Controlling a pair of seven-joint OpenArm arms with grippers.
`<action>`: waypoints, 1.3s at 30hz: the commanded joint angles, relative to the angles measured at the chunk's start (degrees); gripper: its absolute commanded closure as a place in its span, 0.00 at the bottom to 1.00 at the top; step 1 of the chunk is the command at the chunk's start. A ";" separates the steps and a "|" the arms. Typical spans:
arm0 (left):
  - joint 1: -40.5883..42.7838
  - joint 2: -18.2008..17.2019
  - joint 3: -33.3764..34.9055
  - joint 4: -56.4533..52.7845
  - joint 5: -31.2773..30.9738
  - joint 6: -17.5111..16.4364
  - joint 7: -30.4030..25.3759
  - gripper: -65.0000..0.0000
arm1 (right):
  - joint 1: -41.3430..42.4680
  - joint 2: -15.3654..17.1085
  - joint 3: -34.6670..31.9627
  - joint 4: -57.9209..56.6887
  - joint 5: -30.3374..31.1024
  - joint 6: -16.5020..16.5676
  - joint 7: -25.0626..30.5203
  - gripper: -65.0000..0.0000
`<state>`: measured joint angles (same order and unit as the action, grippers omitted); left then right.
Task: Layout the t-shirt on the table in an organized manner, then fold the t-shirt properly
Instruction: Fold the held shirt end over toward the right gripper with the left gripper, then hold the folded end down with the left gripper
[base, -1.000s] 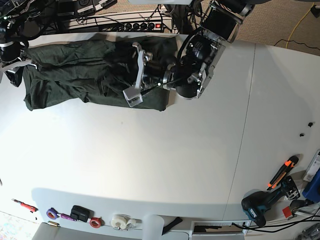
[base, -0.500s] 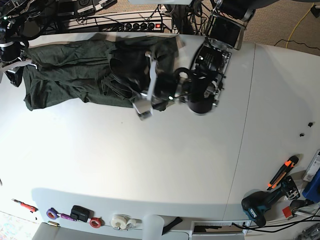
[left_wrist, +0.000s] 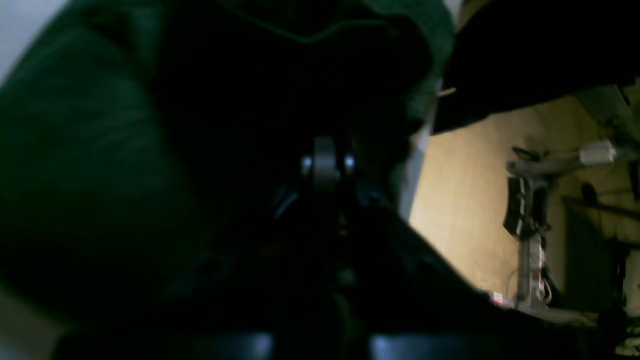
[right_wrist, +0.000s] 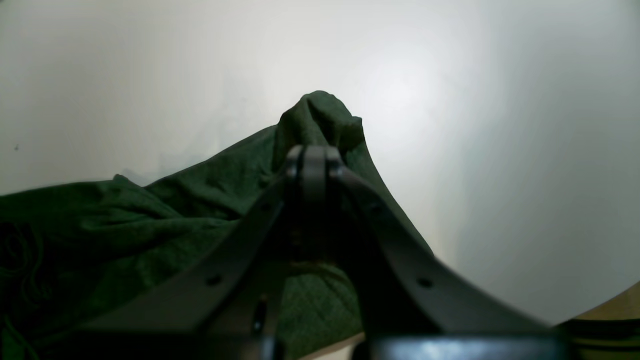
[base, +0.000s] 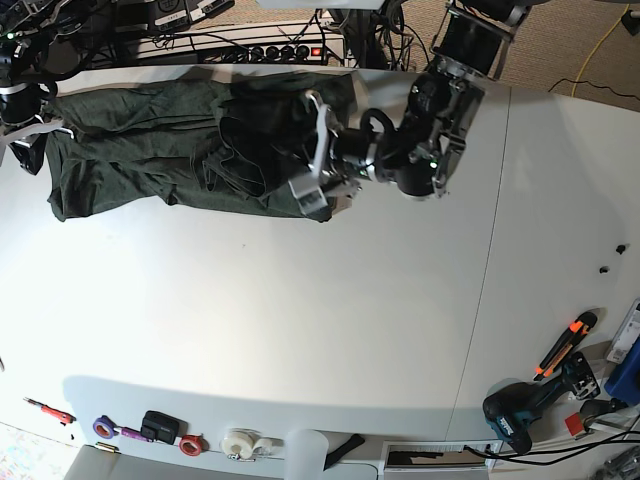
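No legible text, label, brand, number or sign in any view.

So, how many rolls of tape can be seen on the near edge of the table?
3: a purple roll left of the black item, a red roll just right of it, and a white roll further right. More may be hidden beyond the frame edge.

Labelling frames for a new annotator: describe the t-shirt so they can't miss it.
Start from the big white table and look along its far edge, by the power strip. The t-shirt is the dark green rumpled cloth stretched between the left gripper and right gripper. It is the only fabric there; the small tools lie along the near edge.
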<state>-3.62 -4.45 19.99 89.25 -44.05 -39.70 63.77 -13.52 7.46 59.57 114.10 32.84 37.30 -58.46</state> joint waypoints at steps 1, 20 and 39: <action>-0.68 0.48 1.07 1.03 0.79 -0.30 -2.38 1.00 | 0.07 0.92 0.11 0.92 0.76 -0.28 1.73 1.00; -0.31 0.79 6.54 1.03 -3.30 -0.30 -2.95 1.00 | 0.22 0.92 0.11 0.92 0.79 -0.26 2.01 1.00; -5.66 0.76 1.60 1.29 17.44 2.82 -9.86 1.00 | 0.22 0.92 0.11 0.92 0.81 -0.28 2.34 1.00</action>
<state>-8.27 -4.27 21.65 89.52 -25.54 -36.51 55.29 -13.50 7.46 59.57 114.10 32.86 37.30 -58.02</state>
